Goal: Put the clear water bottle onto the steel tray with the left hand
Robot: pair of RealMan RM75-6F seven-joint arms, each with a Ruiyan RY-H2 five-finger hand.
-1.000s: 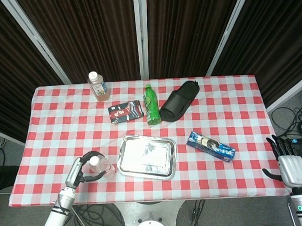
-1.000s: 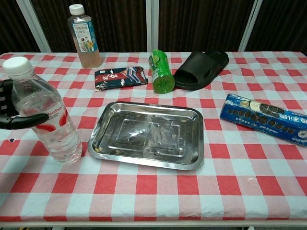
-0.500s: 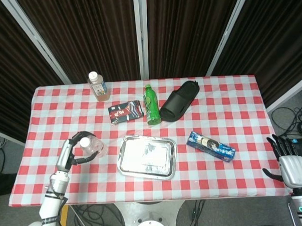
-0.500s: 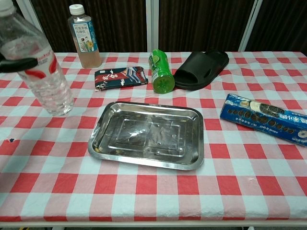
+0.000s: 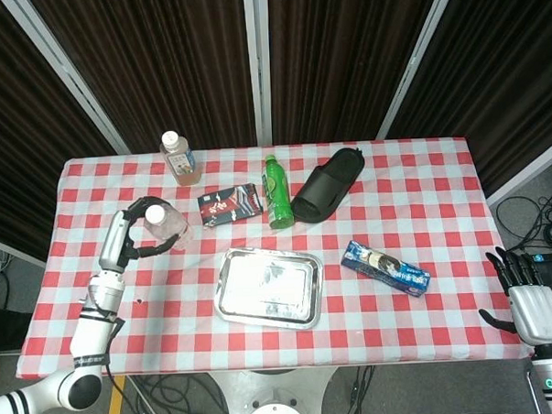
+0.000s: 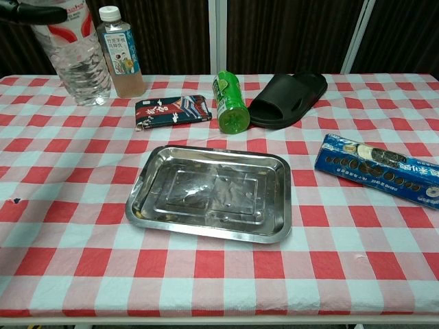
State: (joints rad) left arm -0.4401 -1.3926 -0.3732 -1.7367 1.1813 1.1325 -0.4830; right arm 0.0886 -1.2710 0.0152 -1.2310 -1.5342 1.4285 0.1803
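While the left hand [image 5: 123, 239] holds the clear plastic water bottle [image 5: 168, 227] aloft, fingers [image 5: 146, 251] wrapped round its upper body, the bottle hangs upright over the left part of the desk [image 5: 422, 191], to the left of and a little beyond the rectangular steel tray [image 5: 268, 286]. In the chest view only its lower half [image 6: 77, 58] shows, at the far left, apart from the checked cloth.

Right hand [image 5: 532, 310]: off the near right corner of the desk, fingers spread, holding nothing.

Tray bare. Far side of it: green plastic bottle [image 5: 275, 193] lying beside a black rubber slipper [image 5: 330, 184], dark printed packet [image 5: 230, 204]. Pale tea bottle with white cap [image 5: 179, 158] upright at far left. Blue biscuit pack [image 5: 386, 265] right of the tray.

Step in hand, as I judge it: the carry to the tray.
- Move right and nearer, keeping the bottle vertical.
- Stay high enough to pass the raised rim.
- Aim for the flat centre, not the sloped edge.
- Lower until the base sits square, then release; the grip is high, so a tilted set-down could topple it.
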